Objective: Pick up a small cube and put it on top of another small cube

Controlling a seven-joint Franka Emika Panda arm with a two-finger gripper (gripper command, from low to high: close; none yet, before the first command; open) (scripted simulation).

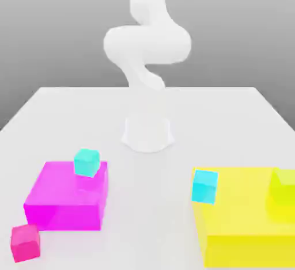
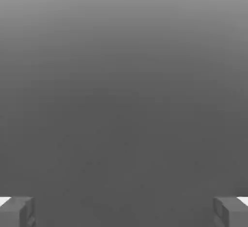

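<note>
Nearest the camera, at the exterior view's left, a small pink cube (image 1: 25, 243) is seen resting on the desk (image 1: 144, 171), just in front of a large magenta block (image 1: 63, 202). On the far right corner of that block a small teal cube (image 1: 87, 162) is set. Further right, the white arm (image 1: 147, 50) is seen rising from its base at the middle of the desk and curling upward out of the picture. At the exterior view's right a second teal cube (image 1: 204, 186) sits at the far left corner of a large yellow block (image 1: 248, 228), and a yellow-green cube (image 1: 282, 187) is placed at that block's right edge.

In the hand view the pincer (image 2: 124, 211) is shown released, its two fingertips (image 2: 17, 211) spread wide apart, with plain grey background between them and nothing held.

The coming move is judged to turn on height: every small cube lies well below the raised pincer, so a long descent is needed. Which cube is meant to be taken cannot be told.
</note>
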